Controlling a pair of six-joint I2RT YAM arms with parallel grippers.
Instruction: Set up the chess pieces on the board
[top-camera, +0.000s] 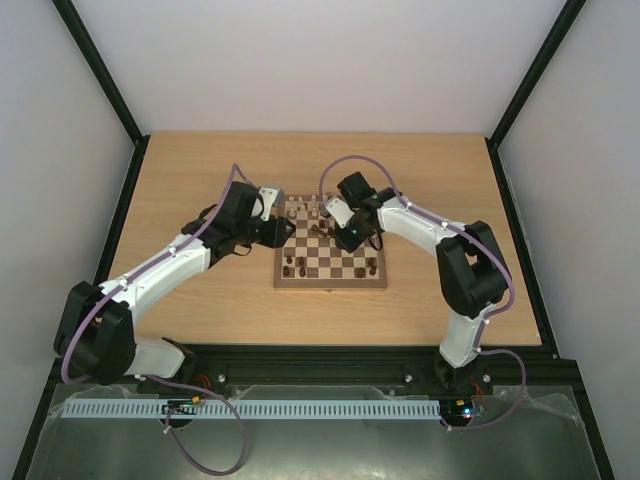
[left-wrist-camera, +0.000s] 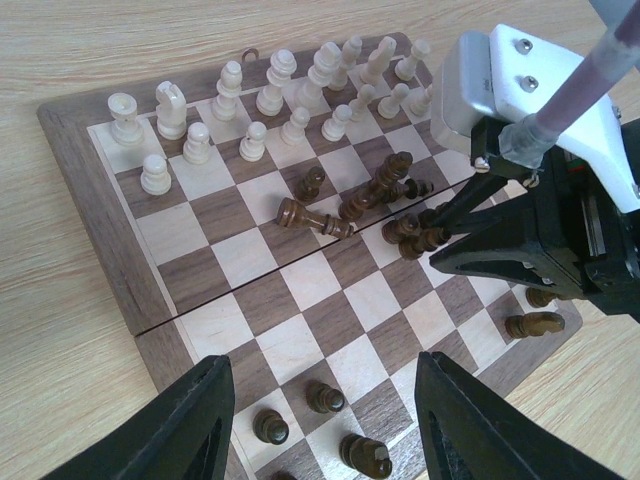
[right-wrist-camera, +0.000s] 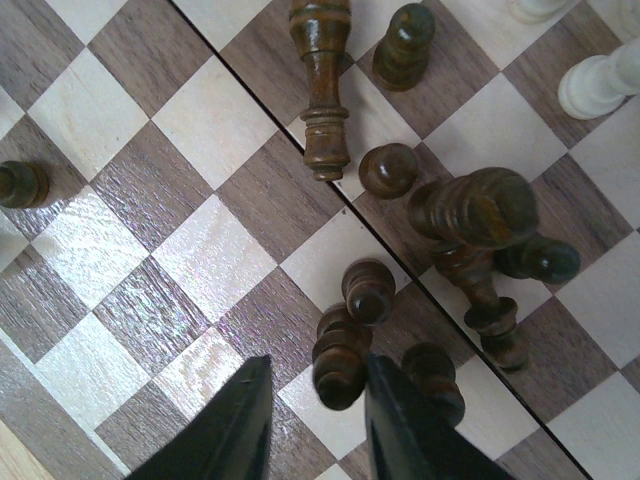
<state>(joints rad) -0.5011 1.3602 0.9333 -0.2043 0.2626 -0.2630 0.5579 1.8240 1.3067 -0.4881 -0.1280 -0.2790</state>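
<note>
Item: chess pieces (left-wrist-camera: 385, 190), small turned wood, dark and cream.
Handling (judged): light and rigid. The smooth, round bodies are apt to roll or twist out of a pinch, and the narrow bases would tip at a nudge. The best hold is across the waist under the head, one finger on each side.
Location: the cream set (left-wrist-camera: 270, 95) stands in two rows on the side of the board (left-wrist-camera: 90, 170) toward the far edge of the surface (top-camera: 200, 170). The dark ones are heaped mid-board, several toppled, and a few stand on the side toward the near edge.
Right tool (right-wrist-camera: 315, 390): released, jaws parted, low over the heap. One dark pawn (right-wrist-camera: 340, 362) sits between the fingers, close against one of them and not clamped.
Left tool (left-wrist-camera: 322, 365): released wide and empty, above the board's side toward the surface's left edge, well apart from the heap
</note>
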